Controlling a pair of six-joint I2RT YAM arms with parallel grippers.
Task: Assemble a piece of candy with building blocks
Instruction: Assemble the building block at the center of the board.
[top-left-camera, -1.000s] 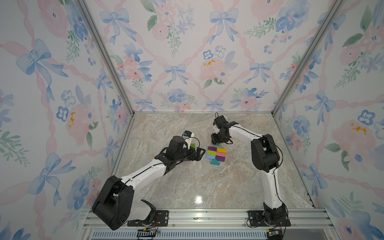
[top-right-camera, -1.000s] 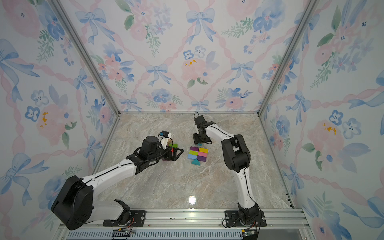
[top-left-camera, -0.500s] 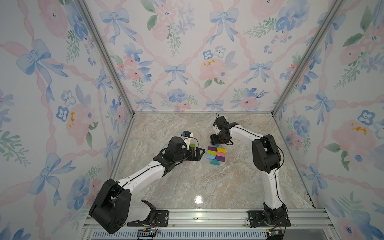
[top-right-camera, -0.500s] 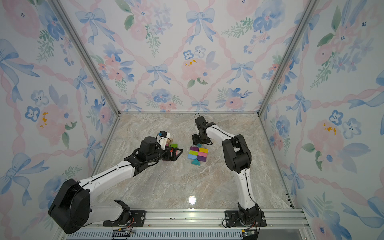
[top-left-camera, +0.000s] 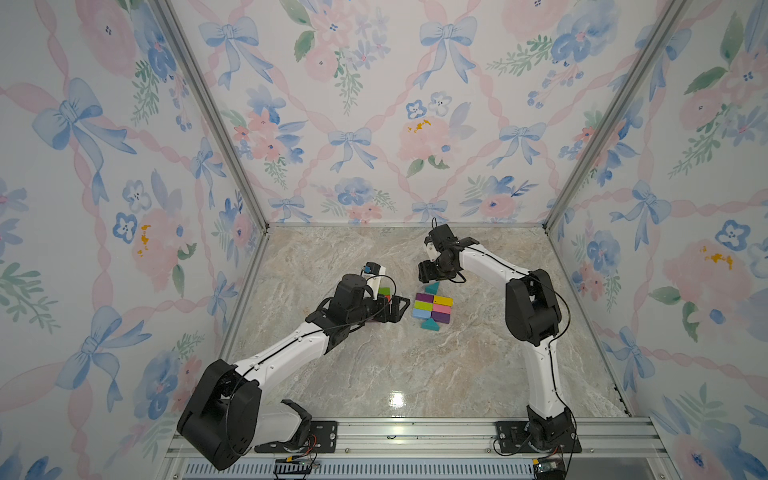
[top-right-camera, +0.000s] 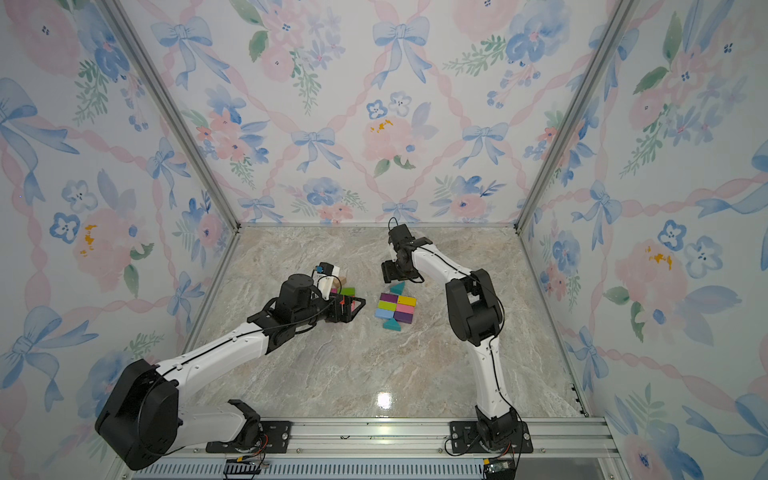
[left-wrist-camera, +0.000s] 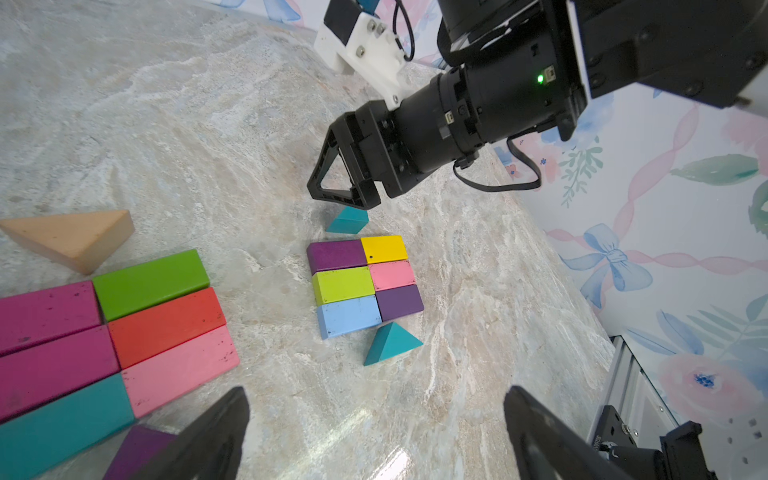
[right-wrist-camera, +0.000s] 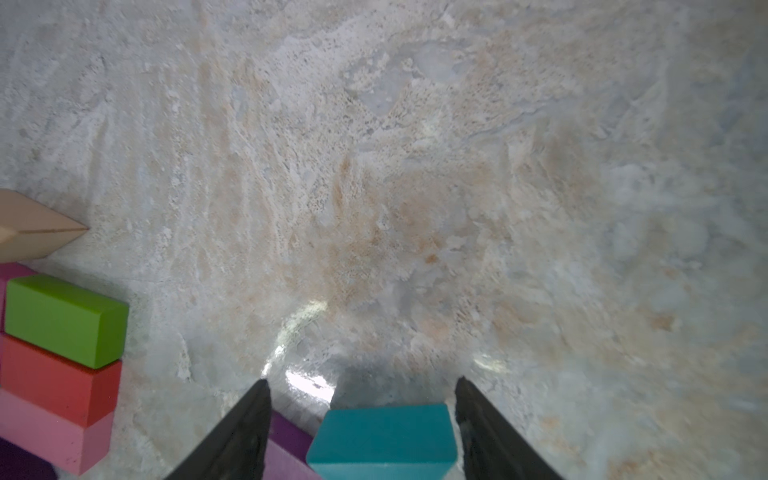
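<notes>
Six small building blocks lie packed in a two-by-three patch (top-left-camera: 432, 306) (top-right-camera: 395, 306) (left-wrist-camera: 365, 282): purple, yellow, lime, pink, blue and dark purple. A teal prism (left-wrist-camera: 390, 343) touches its near end. Another teal prism (top-left-camera: 432, 287) (left-wrist-camera: 349, 221) (right-wrist-camera: 384, 436) lies at its far end. My right gripper (top-left-camera: 428, 272) (left-wrist-camera: 332, 187) (right-wrist-camera: 361, 384) hangs just over that far prism, open, with a gap showing on each side of the block. My left gripper (top-left-camera: 397, 307) (left-wrist-camera: 374, 399) is open and empty, high over the spare bricks left of the patch.
Spare bricks lie grouped under my left wrist: green (left-wrist-camera: 149, 282), red (left-wrist-camera: 166, 326), pink (left-wrist-camera: 178, 370), magenta (left-wrist-camera: 45, 311), teal (left-wrist-camera: 62, 424) and a purple one (left-wrist-camera: 137, 453). A tan prism (left-wrist-camera: 70, 239) (right-wrist-camera: 33, 228) lies beside them. Patterned walls enclose the marble table (top-left-camera: 374, 374).
My right jaws have widened off the far teal prism, which now rests on the table. Both arms have hardly shifted.
</notes>
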